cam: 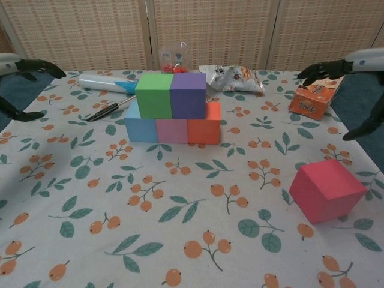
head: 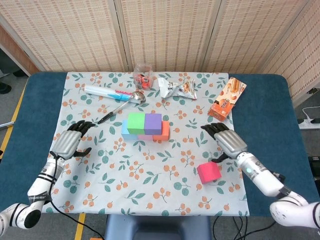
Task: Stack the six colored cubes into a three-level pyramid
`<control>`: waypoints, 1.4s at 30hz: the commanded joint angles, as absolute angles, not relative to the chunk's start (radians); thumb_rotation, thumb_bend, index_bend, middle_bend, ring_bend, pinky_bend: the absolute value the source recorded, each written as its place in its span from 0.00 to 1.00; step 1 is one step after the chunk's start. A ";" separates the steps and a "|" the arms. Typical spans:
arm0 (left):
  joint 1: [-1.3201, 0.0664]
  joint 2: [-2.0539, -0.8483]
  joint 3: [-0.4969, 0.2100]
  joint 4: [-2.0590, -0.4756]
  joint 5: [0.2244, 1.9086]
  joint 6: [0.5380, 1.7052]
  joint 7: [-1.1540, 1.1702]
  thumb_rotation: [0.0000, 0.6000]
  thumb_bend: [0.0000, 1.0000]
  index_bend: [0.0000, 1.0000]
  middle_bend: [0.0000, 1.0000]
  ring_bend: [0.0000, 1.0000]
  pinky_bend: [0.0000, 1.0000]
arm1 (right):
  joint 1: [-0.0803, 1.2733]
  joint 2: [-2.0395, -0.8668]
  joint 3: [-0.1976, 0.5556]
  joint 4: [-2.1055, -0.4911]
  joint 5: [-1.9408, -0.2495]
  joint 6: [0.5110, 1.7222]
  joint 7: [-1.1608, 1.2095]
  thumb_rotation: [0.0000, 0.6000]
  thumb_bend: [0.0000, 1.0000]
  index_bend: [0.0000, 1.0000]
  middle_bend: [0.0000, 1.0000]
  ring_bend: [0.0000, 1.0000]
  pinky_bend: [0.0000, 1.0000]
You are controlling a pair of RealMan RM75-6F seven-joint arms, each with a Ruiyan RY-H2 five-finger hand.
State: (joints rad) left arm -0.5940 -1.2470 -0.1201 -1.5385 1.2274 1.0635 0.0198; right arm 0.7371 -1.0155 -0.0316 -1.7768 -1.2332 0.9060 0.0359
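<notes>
Five cubes are stacked mid-tabletop [head: 260, 120]: blue [cam: 140, 128], pink [cam: 171, 130] and orange [cam: 203, 128] on the bottom, green [cam: 153, 95] and purple [cam: 188, 95] on top. The red cube [cam: 327, 190] sits alone near the right hand [head: 229, 140]. Both it and the left hand [head: 69, 142] are empty, fingers spread.

Six cubes [cam: 171, 96], two hands [head: 67, 143], one spoon [head: 131, 98], three snack packs [head: 227, 98].
</notes>
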 commanded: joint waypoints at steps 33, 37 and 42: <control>-0.340 -1.228 -0.092 -1.475 1.423 1.402 -0.103 1.00 0.32 0.24 0.17 0.11 0.14 | 0.527 -1.238 -0.071 -1.569 -1.523 1.000 -0.041 1.00 0.20 0.55 0.36 0.15 0.18; -0.335 -1.225 -0.096 -1.472 1.433 1.409 -0.114 1.00 0.32 0.24 0.17 0.11 0.14 | 0.541 -1.194 -0.035 -1.654 -1.513 1.011 -0.033 1.00 0.22 0.60 0.39 0.18 0.22; -0.329 -1.218 -0.093 -1.475 1.446 1.407 -0.123 1.00 0.32 0.24 0.17 0.11 0.14 | 0.609 -1.075 0.074 -1.854 -1.401 0.957 -0.041 1.00 0.22 0.60 0.40 0.19 0.22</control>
